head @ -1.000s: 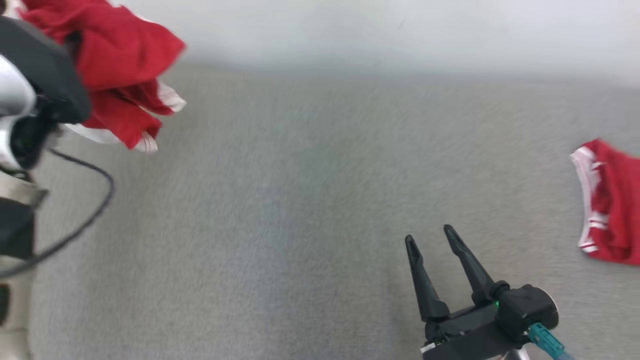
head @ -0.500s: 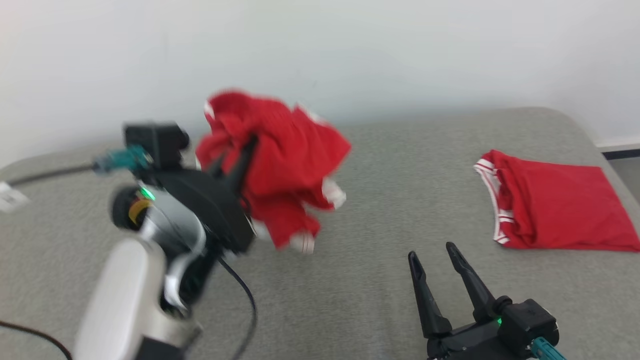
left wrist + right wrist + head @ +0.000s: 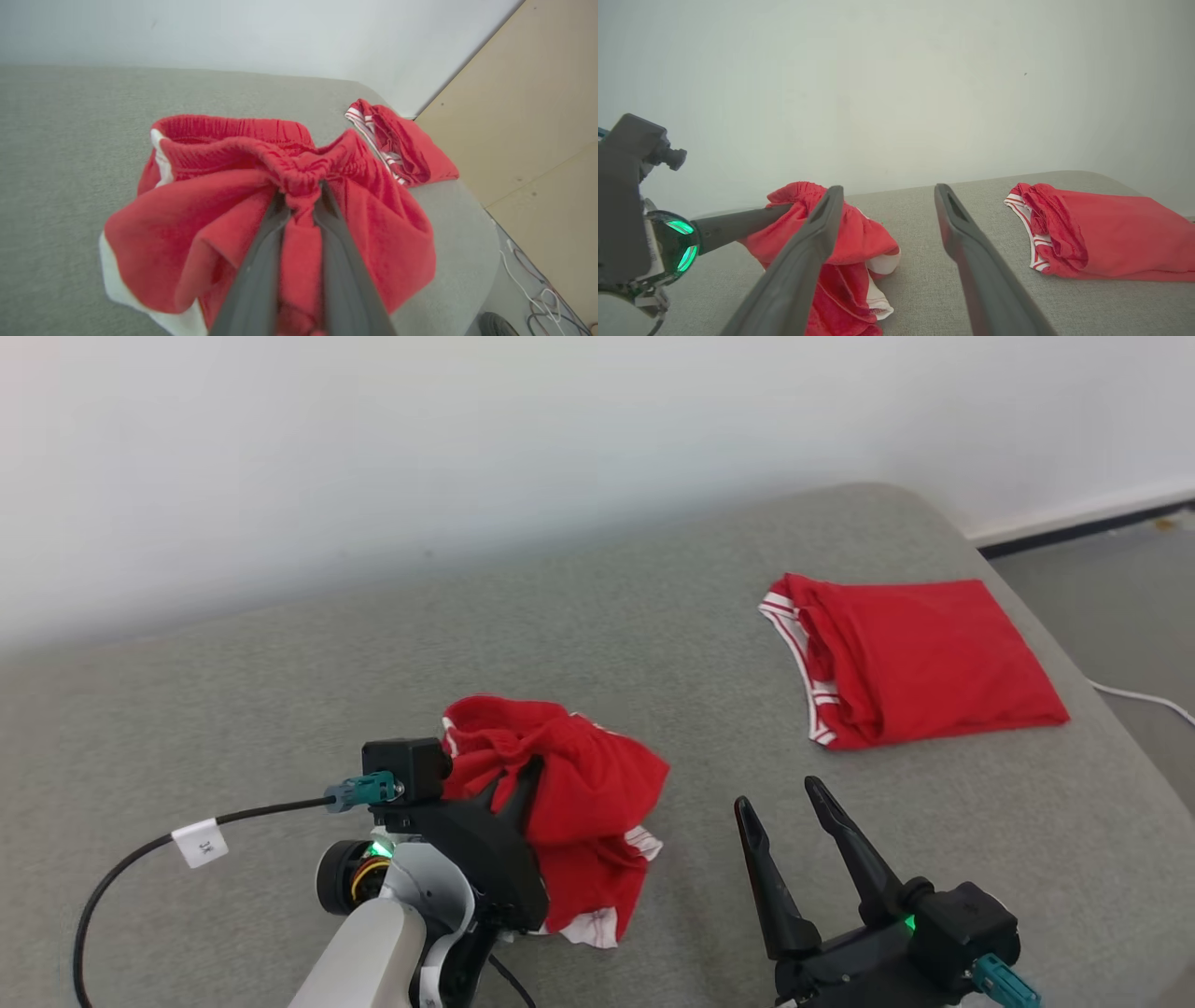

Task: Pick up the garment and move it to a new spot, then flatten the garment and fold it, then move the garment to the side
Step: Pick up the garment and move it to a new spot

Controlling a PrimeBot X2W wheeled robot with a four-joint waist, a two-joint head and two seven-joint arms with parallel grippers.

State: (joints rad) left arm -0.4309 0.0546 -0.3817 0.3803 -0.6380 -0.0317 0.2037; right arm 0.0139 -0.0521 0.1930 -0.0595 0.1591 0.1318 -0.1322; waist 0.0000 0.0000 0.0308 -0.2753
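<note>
One crumpled garment point(image 3: 210, 210), waistband point(image 3: 233, 128) pinched in left claw point(image 3: 302, 191) (plain in wrist view)

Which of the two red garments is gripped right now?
The bunched red garment with white trim, pinched in the left gripper; the folded red garment lies untouched.

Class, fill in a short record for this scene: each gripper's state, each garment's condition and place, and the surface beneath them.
left gripper: shut on the bunched waistband of the crumpled red shorts
right gripper: open, holding nothing
crumpled red shorts: bunched up, white trim showing, hanging from the left gripper, near the middle
folded red shorts: lying flat on the robot's right, apart from both grippers
grey padded surface: under both garments, white wall behind
</note>
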